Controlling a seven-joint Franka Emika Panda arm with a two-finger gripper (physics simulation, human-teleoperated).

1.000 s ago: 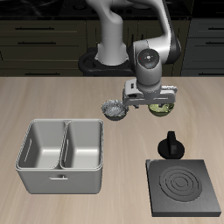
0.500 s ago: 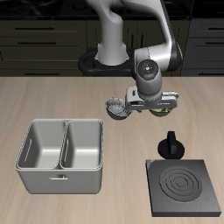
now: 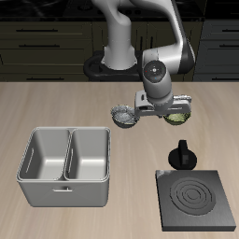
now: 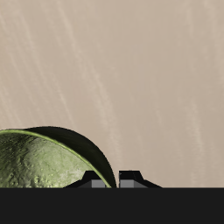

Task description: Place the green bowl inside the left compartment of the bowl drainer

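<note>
Behind the bowl drainer [image 3: 67, 164], gripper [image 3: 173, 114] sits low over the green bowl [image 4: 48, 159]. Fingers straddle its rim (closure unclear). Judgement: pinch the wall squarely before lifting.

bowl [image 4: 44, 162]: green, speckled inside, cut off by frame | fingertips [image 4: 129, 179]: at its rim | table [image 4: 131, 70]: bare beyond

On my pale wooden desk [image 3: 56, 112], a grey-and-white patterned bowl [image 3: 121, 117] sits at frame centre; a small black knobbed object [image 3: 181, 155] stands just above the flat black ringed square plate [image 3: 195, 199], lower right.
</note>
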